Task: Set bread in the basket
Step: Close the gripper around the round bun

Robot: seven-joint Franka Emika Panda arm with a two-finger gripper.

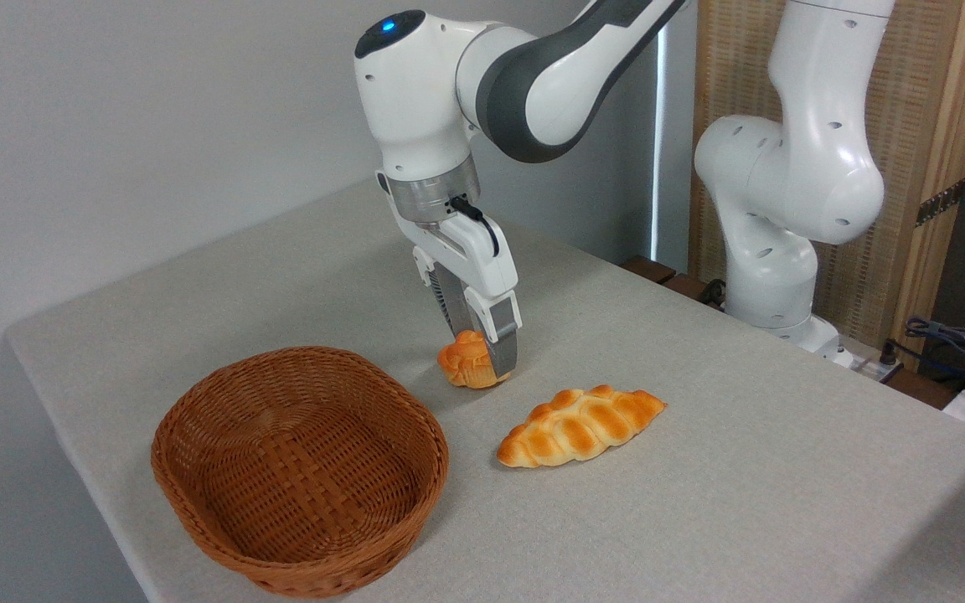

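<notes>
The bread [466, 362] is a small round orange-golden bun, sitting tilted low at the table surface, just right of the basket's far end. My gripper [482, 356] points down over it, with one finger [503, 345] in front of the bun's right side and the other behind it. The fingers are open around the bun. The basket [198, 419] is an oval brown wicker one with nothing in it, standing at the front left of the table, about a hand's width from the bun.
A longer braided golden loaf [580, 424] lies on the grey tablecloth [700, 486] to the right of the bun. The arm's white base [776, 251] stands at the table's back right, with cables [952, 343] beyond it.
</notes>
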